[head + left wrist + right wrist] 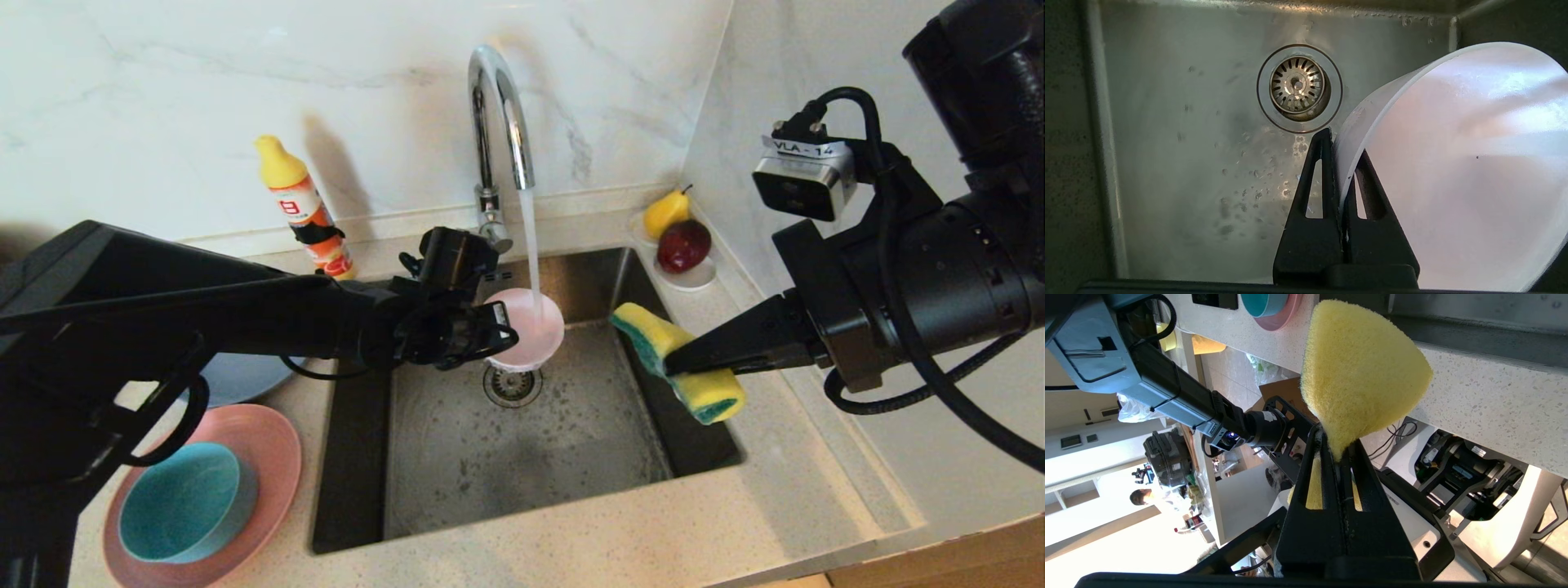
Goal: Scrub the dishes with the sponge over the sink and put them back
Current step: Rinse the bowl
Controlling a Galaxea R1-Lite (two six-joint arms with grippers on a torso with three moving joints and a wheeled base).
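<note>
The left gripper [1340,163] has its jaws pinched on the rim of the pale pink bowl [531,327], one finger inside the wall and one outside. It holds the bowl at centre frame in the head view, over the sink [522,457] and directly beneath the tap [498,106], whose running stream lands inside the bowl. That placement looks deliberate: wetting or rinsing the piece where the runoff falls to the drain [513,384] just below it.

The right gripper [671,364] has its jaws clamped across the narrow waist of the sponge [678,363], which hangs over the sink's right edge, right of centre in the head view, near the bowl but apart from it. It seems to be waiting there for the scrub.

On the surface at lower left of the head view, the teal bowl [184,502] sits in the pink plate [273,457], with the grey-blue plate [245,377] partly hidden behind the left arm. A soap bottle [306,208] stands upper left; a saucer of fruit [682,245] sits upper right.

The left wrist view alone shows the rim grip and the tilt of the bowl beside the drain. The right wrist view shows the foam squeezed between the jaws, but not the green face, which only the head view shows.
</note>
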